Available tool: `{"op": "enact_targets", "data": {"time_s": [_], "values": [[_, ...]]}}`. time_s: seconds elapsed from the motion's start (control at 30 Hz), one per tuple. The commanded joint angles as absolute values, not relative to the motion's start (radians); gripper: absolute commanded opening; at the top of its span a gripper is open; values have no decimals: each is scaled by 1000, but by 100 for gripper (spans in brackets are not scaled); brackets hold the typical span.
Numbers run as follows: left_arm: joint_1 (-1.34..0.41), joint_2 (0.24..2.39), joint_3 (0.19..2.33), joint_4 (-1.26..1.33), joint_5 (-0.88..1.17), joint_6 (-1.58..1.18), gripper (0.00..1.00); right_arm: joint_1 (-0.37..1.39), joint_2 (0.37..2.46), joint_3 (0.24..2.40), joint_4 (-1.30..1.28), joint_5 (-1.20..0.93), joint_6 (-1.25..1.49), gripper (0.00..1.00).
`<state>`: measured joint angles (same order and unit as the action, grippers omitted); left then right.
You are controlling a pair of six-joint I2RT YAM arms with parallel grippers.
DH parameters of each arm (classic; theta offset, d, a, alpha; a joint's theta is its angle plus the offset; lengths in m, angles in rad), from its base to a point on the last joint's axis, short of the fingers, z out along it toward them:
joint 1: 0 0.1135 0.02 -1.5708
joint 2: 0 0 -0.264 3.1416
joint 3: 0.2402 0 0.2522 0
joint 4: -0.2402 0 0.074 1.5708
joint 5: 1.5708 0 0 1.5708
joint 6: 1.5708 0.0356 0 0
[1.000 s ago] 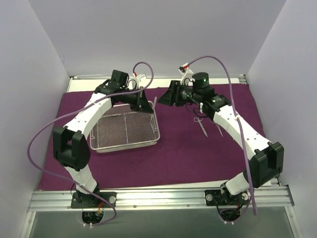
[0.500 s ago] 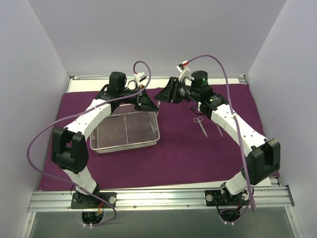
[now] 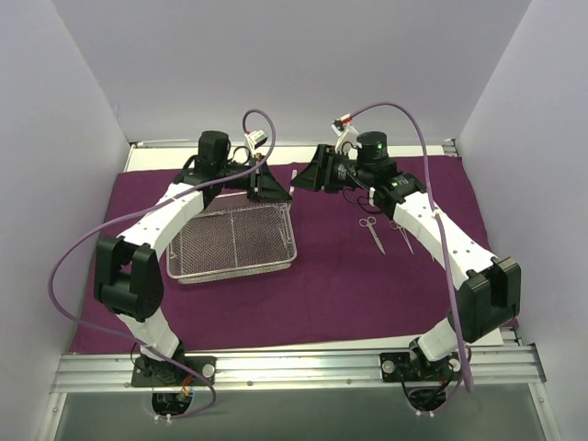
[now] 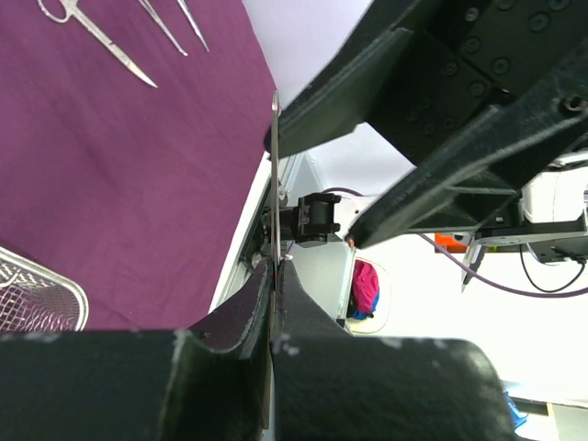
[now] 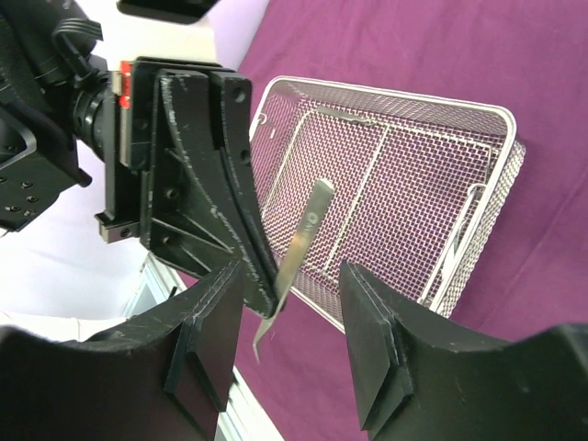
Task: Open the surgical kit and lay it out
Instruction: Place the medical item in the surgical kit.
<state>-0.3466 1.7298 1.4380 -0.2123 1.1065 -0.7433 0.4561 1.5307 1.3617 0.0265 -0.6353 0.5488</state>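
Note:
The dark purple cloth [image 3: 331, 276] lies spread over the table. On its left stands the silver wire-mesh tray [image 3: 234, 241], also in the right wrist view [image 5: 404, 184]. My left gripper [image 3: 278, 186] is shut on thin steel forceps [image 5: 299, 248], held in the air past the tray's far right corner. The forceps show edge-on in the left wrist view [image 4: 275, 175]. My right gripper [image 5: 289, 317] is open, its fingers either side of the forceps' lower end without touching. Scissors [image 3: 371, 230] and another thin instrument [image 3: 404, 239] lie on the cloth to the right.
White walls close in the left, back and right sides. An aluminium rail [image 3: 294, 366] runs along the near edge by the arm bases. Purple cables [image 3: 83, 253] loop off both arms. The two grippers face each other very close together above the cloth's far middle.
The left gripper has lifted the forceps back and right, away from the tray. The right gripper has shifted left until its fingers straddle them; its jaws narrowed, then widened again.

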Motion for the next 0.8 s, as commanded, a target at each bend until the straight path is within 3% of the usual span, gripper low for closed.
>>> {"op": "enact_targets", "data": {"time_s": [0.0,0.3,0.4,0.5,0.6,0.63,0.7,0.77], "values": [[-344,1713,1444,-106,1146,-773,2,448,1522,1391,54,-646,545,46],[-354,1707,1365,199,1200,-969,2,451,1565,1402,107,-692,572,42],[-357,1710,1325,337,1213,-1067,2,451,1568,1397,126,-706,581,36],[-359,1717,1304,440,1226,-1147,2,449,1574,1391,127,-716,587,27],[-359,1724,1304,448,1230,-1160,3,449,1568,1384,138,-713,597,9],[-356,1724,1302,443,1224,-1154,6,449,1565,1384,130,-707,595,0],[-344,1724,1296,410,1212,-1140,23,448,1560,1387,115,-693,583,0],[-327,1717,1298,268,1177,-1053,48,448,1551,1396,65,-640,562,0]]}}
